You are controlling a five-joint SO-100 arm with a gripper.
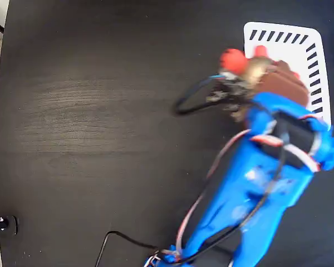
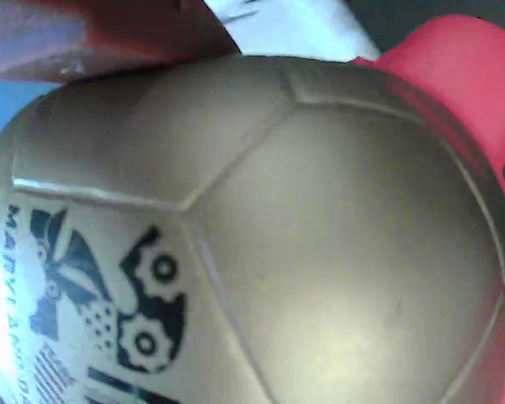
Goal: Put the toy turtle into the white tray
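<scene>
We have the turtle (image 1: 255, 68) clenched in our fingers (image 1: 250, 83), lifted for carrying, its shell filling the wrist view (image 2: 261, 244). It hangs over the left edge of the white tray (image 1: 309, 47), near the table's (image 1: 100, 111) far right corner. The tray's middle lies hidden under our gripper, so room is hard to judge.

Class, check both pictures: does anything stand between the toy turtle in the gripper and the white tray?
Nothing visible does. The gripper holds the toy turtle at the white tray's left edge in the fixed view, and the tray's visible surface is bare.
</scene>
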